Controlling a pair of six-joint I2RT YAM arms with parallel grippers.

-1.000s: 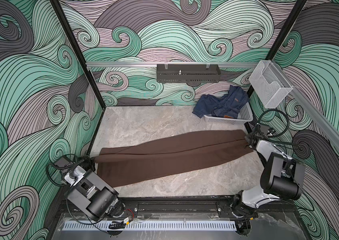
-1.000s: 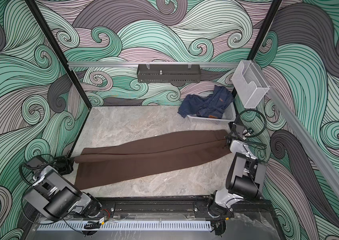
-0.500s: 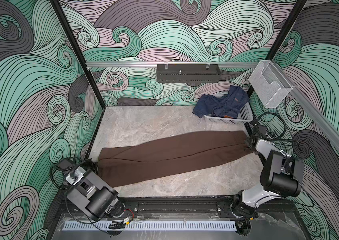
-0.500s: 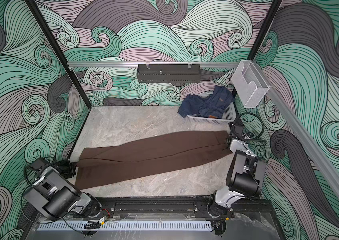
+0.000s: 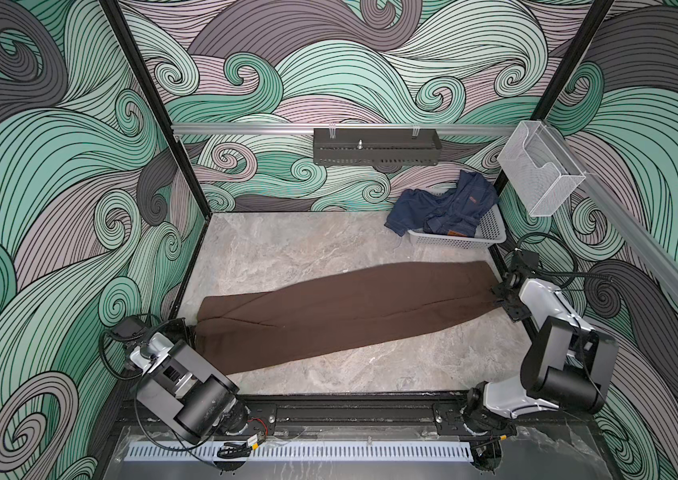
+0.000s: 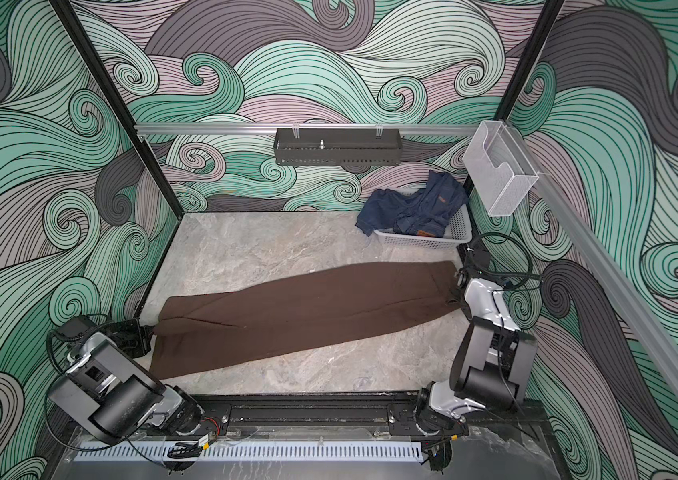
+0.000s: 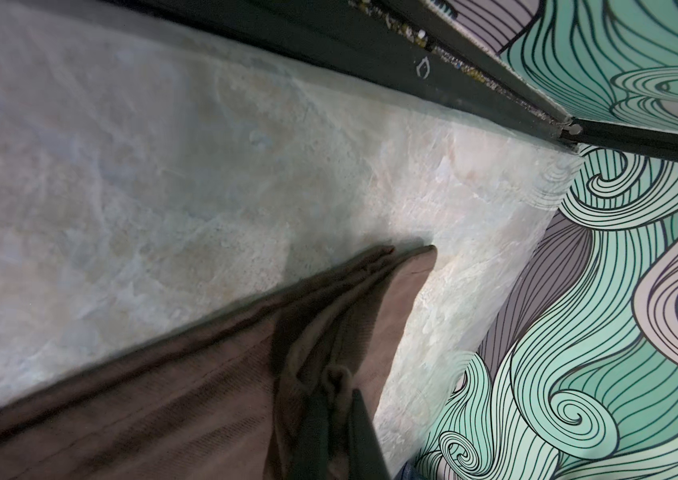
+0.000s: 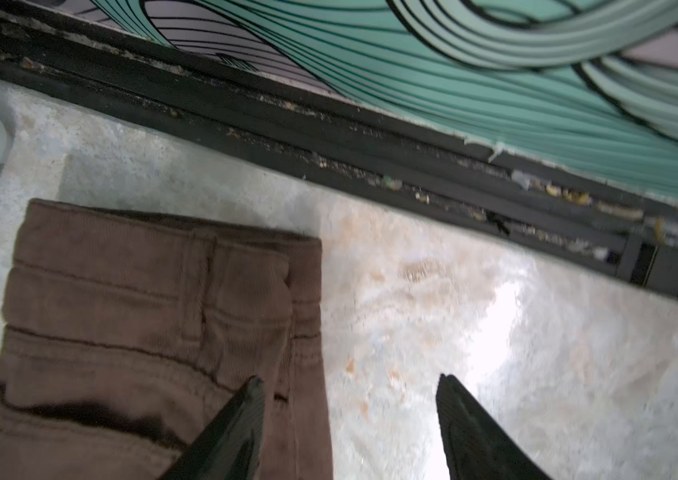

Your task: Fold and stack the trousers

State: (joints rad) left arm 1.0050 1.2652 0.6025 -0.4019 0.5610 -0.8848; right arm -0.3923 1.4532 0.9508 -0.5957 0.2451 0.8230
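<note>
One pair of dark brown soft-fabric trousers (image 5: 350, 316), seen in both top views, lay flat at full length on the grey marble-patterned tabletop (image 5: 287, 245). The waistband end lay just in front of the white perforated plastic basket (image 5: 453, 240), apart from it. The leg ends reached well away from the basket, toward the far near-side corner.

One left gripper (image 5: 188, 332) was at the leg end farthest from the basket, its jaws pressed together on a bunched fold of the trousers. The left wrist view showed the brown cloth gathered between its dark fingers (image 7: 360, 440).

One right gripper (image 8: 350, 379) was at the waistband end nearest the basket, its jaws wide apart and gripping nothing. One finger (image 8: 237, 424) was over the waistband; whether it touched could not be told. The other finger was over bare tabletop.

Several dark blue denim garments (image 5: 445, 208) were heaped in the basket, one hanging over its rim.
</note>
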